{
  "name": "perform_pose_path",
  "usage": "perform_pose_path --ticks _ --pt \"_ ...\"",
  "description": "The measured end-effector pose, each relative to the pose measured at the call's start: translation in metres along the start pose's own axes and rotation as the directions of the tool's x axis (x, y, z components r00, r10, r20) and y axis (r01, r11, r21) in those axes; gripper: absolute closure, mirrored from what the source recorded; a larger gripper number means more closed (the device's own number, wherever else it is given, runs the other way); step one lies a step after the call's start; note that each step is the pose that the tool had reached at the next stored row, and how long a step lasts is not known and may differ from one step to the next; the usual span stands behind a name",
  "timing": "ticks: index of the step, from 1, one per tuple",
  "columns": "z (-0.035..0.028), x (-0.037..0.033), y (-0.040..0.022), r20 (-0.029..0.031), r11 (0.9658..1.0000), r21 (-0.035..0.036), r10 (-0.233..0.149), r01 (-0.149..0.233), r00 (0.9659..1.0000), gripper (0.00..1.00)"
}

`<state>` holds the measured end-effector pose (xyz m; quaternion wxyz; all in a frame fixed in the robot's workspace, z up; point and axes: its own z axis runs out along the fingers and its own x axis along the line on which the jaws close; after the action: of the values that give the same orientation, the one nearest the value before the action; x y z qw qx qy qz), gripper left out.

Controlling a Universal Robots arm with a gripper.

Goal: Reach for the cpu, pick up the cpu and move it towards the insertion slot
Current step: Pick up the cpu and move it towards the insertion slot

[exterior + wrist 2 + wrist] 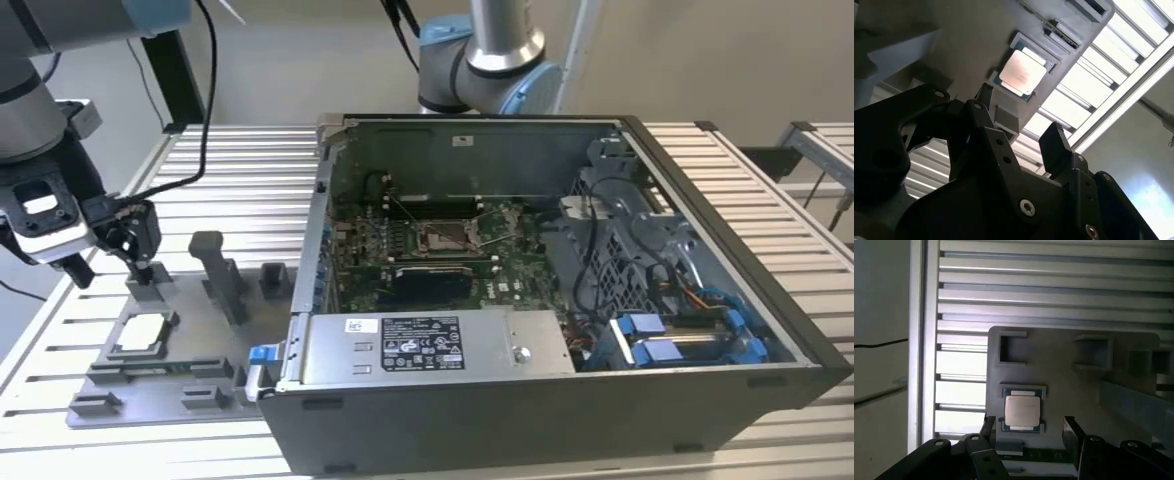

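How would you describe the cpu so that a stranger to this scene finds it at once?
Find the open computer case; on the exterior view's left of it a grey tray lies on the slatted table. The cpu sits in a tray recess. It alone is a flat silvery-white square; its neighbours are grey plastic blocks.

The end effector (1028, 424) points down, jaws apart.

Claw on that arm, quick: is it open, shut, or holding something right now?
Claw: open, holding nothing. The cpu lies in the grey tray, untouched.
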<state>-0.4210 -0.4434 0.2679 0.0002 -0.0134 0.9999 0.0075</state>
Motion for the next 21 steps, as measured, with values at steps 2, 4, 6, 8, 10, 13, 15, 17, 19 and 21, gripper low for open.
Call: perform_pose_path --ticks 2,4,6,8,10,13,15,17,19,21 --pt "0.0034 0.0022 0.0000 -0.0002 1.0000 0.0037 0.000 0.000 1.0000 0.00" --pt "0.0058 0.0030 0.0000 -0.0003 0.9999 0.0108 0.000 0.000 1.0000 0.00" --pt "0.0094 0.0030 -0.0001 -0.0004 0.9999 0.0133 0.000 0.000 1.0000 0.00" --pt "0.0131 0.0030 -0.0002 -0.0003 0.9999 0.0136 0.000 0.000 1.0000 0.00" --pt "0.0167 0.0031 -0.0003 -0.0005 0.9999 0.0138 0.000 0.000 1.0000 0.00" --pt "0.0222 0.0031 -0.0005 -0.0004 0.9999 0.0147 0.000 0.000 1.0000 0.00" --pt "0.0257 0.0031 -0.0005 -0.0005 0.9999 0.0163 0.000 0.000 1.0000 0.00" --pt "0.0295 0.0032 -0.0006 -0.0002 0.9998 0.0190 0.000 0.000 1.0000 0.00" --pt "0.0330 0.0033 -0.0006 -0.0002 0.9998 0.0223 0.000 0.000 1.0000 0.00" --pt "0.0363 0.0034 -0.0007 0.0000 0.9997 0.0256 0.000 0.000 1.0000 0.00"
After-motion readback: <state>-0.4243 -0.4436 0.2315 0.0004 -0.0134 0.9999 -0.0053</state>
